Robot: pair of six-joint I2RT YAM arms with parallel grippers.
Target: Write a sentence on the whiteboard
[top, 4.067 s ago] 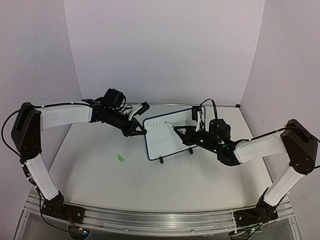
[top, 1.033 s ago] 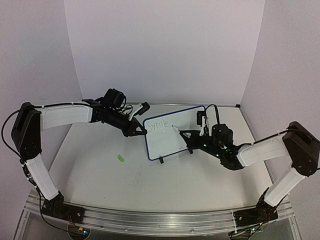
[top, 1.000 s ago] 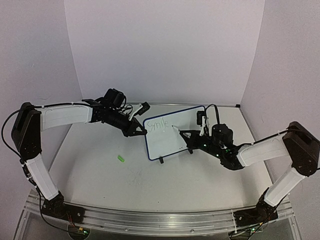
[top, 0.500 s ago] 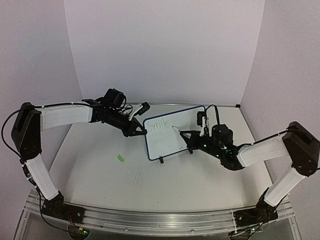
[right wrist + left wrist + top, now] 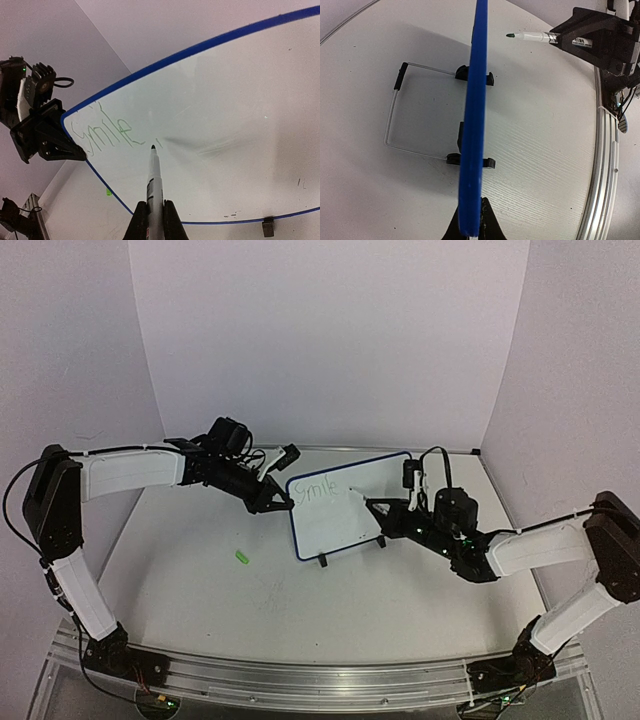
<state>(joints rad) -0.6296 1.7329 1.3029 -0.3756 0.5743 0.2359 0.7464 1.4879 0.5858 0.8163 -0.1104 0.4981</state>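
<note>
The whiteboard (image 5: 340,515) stands on its two feet near the far edge of the table (image 5: 250,610), about in the middle. The left gripper (image 5: 275,502) has its fingers closed narrow on the board's left frame edge. The right gripper (image 5: 385,512) clamps the marker (image 5: 154,175), whose tip is just apart from the surface, right of "Smile", the only written part of the sentence (image 5: 102,134). If the marker presses too hard, the board may tilt back or twist in the left grip. If the tip lands too near, the new word may run into "Smile".
</note>
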